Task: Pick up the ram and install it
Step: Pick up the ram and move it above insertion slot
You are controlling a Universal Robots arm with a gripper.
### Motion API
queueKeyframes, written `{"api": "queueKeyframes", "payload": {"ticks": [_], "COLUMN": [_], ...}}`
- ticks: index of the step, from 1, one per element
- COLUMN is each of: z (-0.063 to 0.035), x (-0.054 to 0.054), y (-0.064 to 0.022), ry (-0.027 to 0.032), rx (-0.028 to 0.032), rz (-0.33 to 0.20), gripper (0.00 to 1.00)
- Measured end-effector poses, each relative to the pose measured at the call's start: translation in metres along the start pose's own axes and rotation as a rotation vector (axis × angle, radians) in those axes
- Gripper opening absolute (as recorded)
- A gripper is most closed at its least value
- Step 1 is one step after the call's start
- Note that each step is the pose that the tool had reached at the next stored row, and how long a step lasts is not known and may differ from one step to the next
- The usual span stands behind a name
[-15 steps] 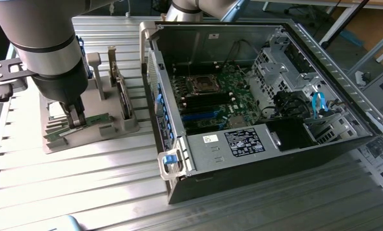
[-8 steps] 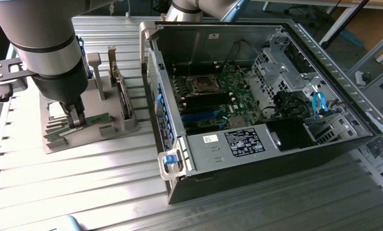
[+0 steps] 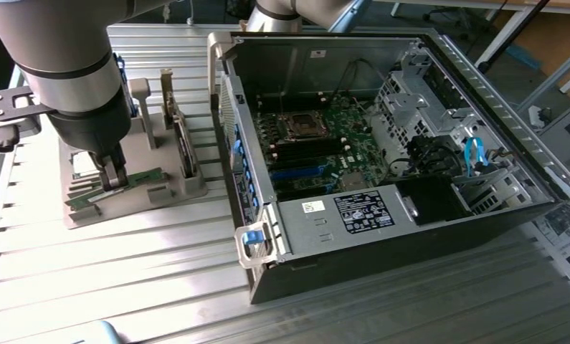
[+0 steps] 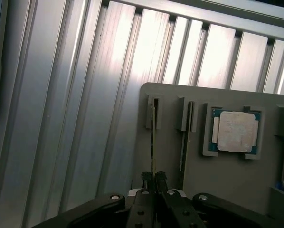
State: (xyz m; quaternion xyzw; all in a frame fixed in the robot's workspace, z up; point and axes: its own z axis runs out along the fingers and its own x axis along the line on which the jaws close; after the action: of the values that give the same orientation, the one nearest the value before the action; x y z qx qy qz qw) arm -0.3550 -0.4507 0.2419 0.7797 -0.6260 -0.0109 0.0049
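Note:
The ram [image 4: 154, 128] is a thin green stick standing on edge in a slot of the grey holder tray [image 4: 227, 185]. My gripper [image 4: 154, 178] is shut on the ram, with both black fingers pressed against its two faces. In the exterior view the gripper [image 3: 115, 183] reaches straight down into the holder tray [image 3: 155, 201] at that view's left, and the green ram [image 3: 143, 175] shows beside the fingers. The ram still sits in its slot.
A second green stick [image 4: 184, 142] stands in the neighbouring slot, and a square silver CPU [image 4: 235, 131] lies in a pocket beyond it. Upright cards [image 3: 178, 136] stand in the holder. The open computer case [image 3: 399, 215] with its motherboard [image 3: 313, 143] lies at the exterior view's right on the ribbed metal table [image 3: 122, 272].

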Motion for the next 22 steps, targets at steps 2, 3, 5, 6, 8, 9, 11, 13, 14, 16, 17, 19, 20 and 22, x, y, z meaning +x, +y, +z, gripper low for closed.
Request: {"api": "queueKeyframes", "payload": {"ticks": [2, 3, 5, 6, 8, 9, 11, 13, 14, 16, 17, 19, 20, 22], "z": [0.0000, 0.0000, 0.0000, 0.0000, -0.0006, -0.0012, -0.0025, -0.0037, -0.0043, -0.0061, -0.0066, -0.0077, -0.0083, -0.0095], "x": [0.0000, 0.0000, 0.0000, 0.0000, 0.0000, 0.0000, 0.0000, 0.0000, -0.0001, 0.0000, -0.0001, -0.0001, -0.0001, -0.0001], "y": [0.0000, 0.0000, 0.0000, 0.0000, 0.0001, 0.0001, 0.0001, 0.0001, 0.0001, 0.0001, 0.0001, 0.0002, 0.0002, 0.0002], "ry": [-0.0011, -0.0016, -0.0026, -0.0027, -0.0026, -0.0028, -0.0034, -0.0038, -0.0040, -0.0046, -0.0048, -0.0056, -0.0059, -0.0065], "rx": [0.0003, 0.0004, 0.0006, 0.0006, 0.0006, 0.0004, 0.0008, 0.0009, 0.0010, 0.0010, 0.0010, 0.0012, 0.0013, 0.0015], "rz": [0.000, 0.000, 0.000, 0.000, 0.000, 0.000, 0.000, 0.000, 0.000, 0.000, 0.000, 0.000, 0.000, 0.000], "gripper": [0.12, 0.12, 0.12, 0.12, 0.12, 0.12, 0.12, 0.12, 0.12, 0.12, 0.12, 0.12, 0.12, 0.12]}}
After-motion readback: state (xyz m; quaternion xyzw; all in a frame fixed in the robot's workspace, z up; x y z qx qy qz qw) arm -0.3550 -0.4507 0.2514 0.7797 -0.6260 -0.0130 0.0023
